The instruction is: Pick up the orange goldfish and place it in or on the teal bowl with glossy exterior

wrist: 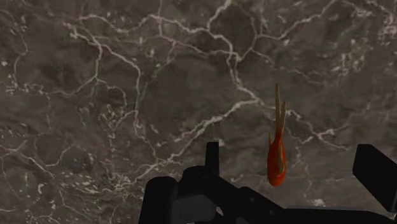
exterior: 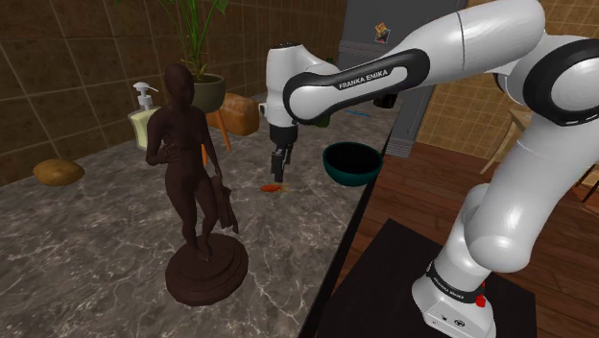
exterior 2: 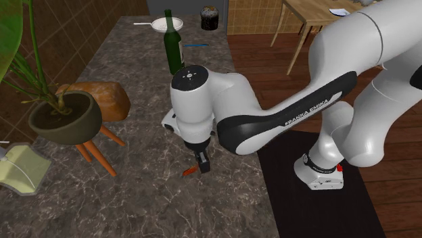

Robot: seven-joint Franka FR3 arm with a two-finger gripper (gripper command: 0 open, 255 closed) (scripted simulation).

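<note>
**Spread tool low over the goldfish near the table's stand-side edge**

The orange goldfish lies flat on the dark, white-veined marble table, not far in from the long edge that faces the robot's stand. In the wrist view it rests between the two black fingers and touches neither; its pale tail points away from the hand. The tool is spread wide and grips nothing, with the fish nearer one finger than the other.

In the shoulder view the tool points straight down, its tips just above the goldfish. The second exterior view has the tool just beside the goldfish, close to the table surface. Whether the tips touch the marble I cannot tell.

The teal bowl is glossy and dark inside. It stands upright right at that same stand-side edge, near the fish but apart from it, further along the edge away from the stand.

A tall dark brown statue on a round base stands towards the middle of the table, well apart from the fish. Behind it, towards the tiled wall, are a soap dispenser, a potted plant on orange legs and a brown loaf. A green bottle and a white plate stand near the table's far end in the second exterior view.
</note>
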